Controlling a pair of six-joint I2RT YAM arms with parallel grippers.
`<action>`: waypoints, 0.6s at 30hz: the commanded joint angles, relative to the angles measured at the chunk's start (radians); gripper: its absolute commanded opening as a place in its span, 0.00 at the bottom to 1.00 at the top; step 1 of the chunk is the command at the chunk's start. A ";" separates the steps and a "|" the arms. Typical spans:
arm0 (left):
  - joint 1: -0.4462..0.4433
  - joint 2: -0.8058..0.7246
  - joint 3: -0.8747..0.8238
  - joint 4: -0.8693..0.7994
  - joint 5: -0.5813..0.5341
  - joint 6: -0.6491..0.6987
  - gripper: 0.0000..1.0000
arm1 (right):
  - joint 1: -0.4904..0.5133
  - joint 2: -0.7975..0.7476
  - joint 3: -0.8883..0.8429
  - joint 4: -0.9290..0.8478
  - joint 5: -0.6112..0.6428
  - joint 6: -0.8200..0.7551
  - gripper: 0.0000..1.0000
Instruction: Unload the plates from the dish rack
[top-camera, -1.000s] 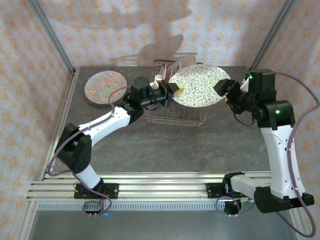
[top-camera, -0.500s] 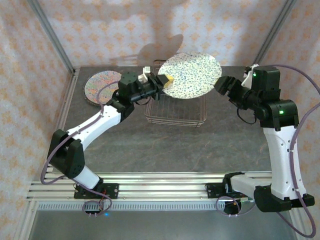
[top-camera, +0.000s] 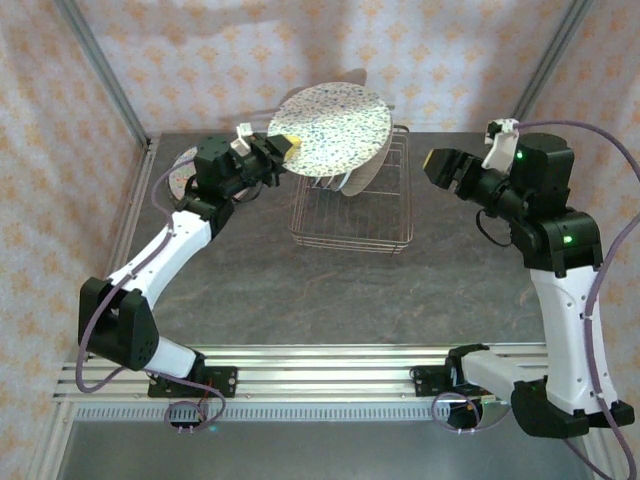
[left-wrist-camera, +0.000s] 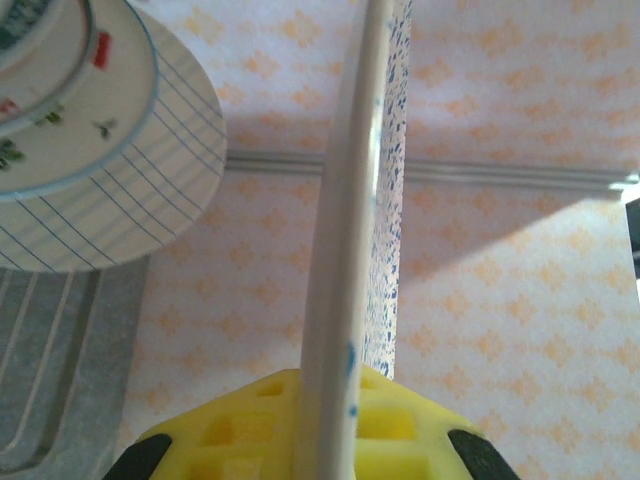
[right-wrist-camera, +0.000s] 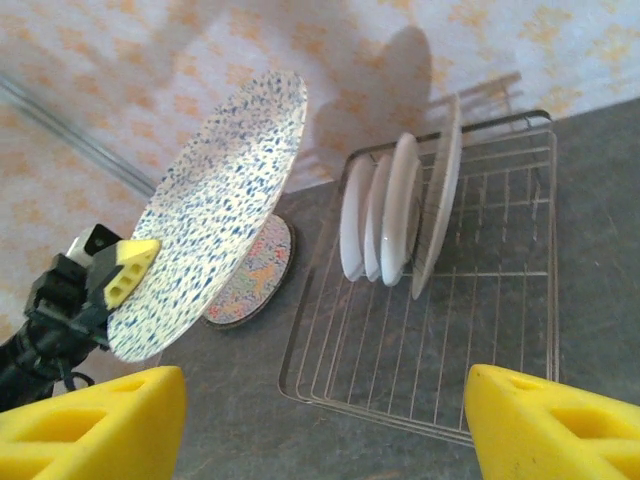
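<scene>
My left pincer (top-camera: 287, 147) is clamped tight on the rim of a large round white plate speckled with blue (top-camera: 332, 126). In the left wrist view I see that rim edge-on between the yellow pads (left-wrist-camera: 240, 435). The speckled plate hangs in the air at the upper middle of the top view, over the far left part of the rectangular silver wire dish rack (top-camera: 352, 215), with its face tilted and its body reaching right from the pincer.

A round plate with a busy multicoloured pattern (right-wrist-camera: 250, 275) lies flat on the grey tabletop (top-camera: 330, 300) at the upper left, just left of the rack and below my left arm. I judge that to be the drop spot, so the coming move goes left and down, with the plate tipped flat on the way.

Four standing plates (right-wrist-camera: 400, 210), as far as I can count, wait on edge in the far part of the rack. My right pincer (top-camera: 440, 165) is wide open and holds nothing, well to the right of the rack.
</scene>
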 joint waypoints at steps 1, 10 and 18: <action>0.059 -0.075 -0.015 0.014 0.014 0.046 0.00 | 0.037 -0.021 -0.032 0.121 -0.006 -0.094 0.73; 0.219 -0.153 -0.111 -0.022 -0.010 0.092 0.00 | 0.177 -0.026 -0.074 0.189 0.098 -0.167 0.73; 0.301 -0.177 -0.208 0.010 -0.067 0.132 0.00 | 0.297 -0.014 -0.095 0.217 0.195 -0.218 0.73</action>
